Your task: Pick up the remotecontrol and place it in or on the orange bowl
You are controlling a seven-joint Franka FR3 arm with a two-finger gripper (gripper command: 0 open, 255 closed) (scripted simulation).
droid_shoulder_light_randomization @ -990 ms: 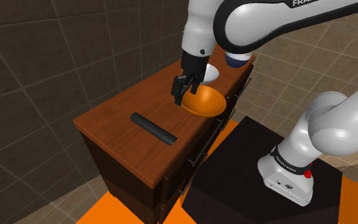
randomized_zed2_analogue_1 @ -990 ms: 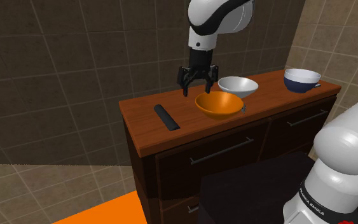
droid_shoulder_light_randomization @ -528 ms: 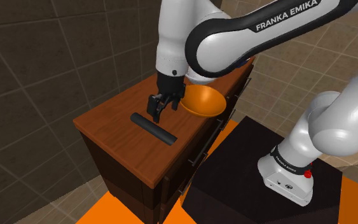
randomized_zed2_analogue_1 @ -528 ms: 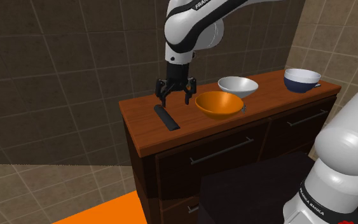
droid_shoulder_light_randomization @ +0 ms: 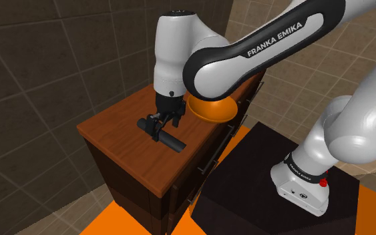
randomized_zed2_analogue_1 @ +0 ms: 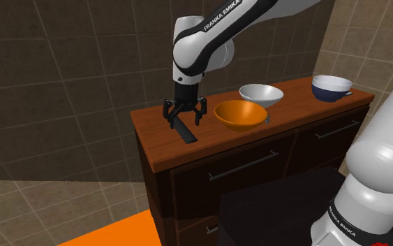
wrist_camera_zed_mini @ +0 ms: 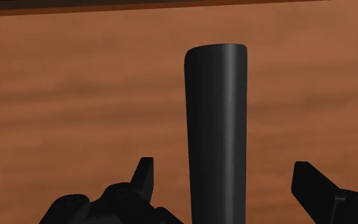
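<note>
Hovering low over the black remote control (wrist_camera_zed_mini: 215, 114), the gripper (randomized_zed2_analogue_1: 183, 119) has its fingers spread wide, one on each side of the bar, neither touching it. The remote control lies flat on the brown wooden cabinet top (randomized_zed2_analogue_1: 153, 136), near the orange bowl (randomized_zed2_analogue_1: 240, 114), not touching it.

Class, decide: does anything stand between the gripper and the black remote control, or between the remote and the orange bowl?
Nothing visible does. The open gripper straddles the remote control, not touching it; only bare wooden cabinet top lies between it and the orange bowl.
</note>
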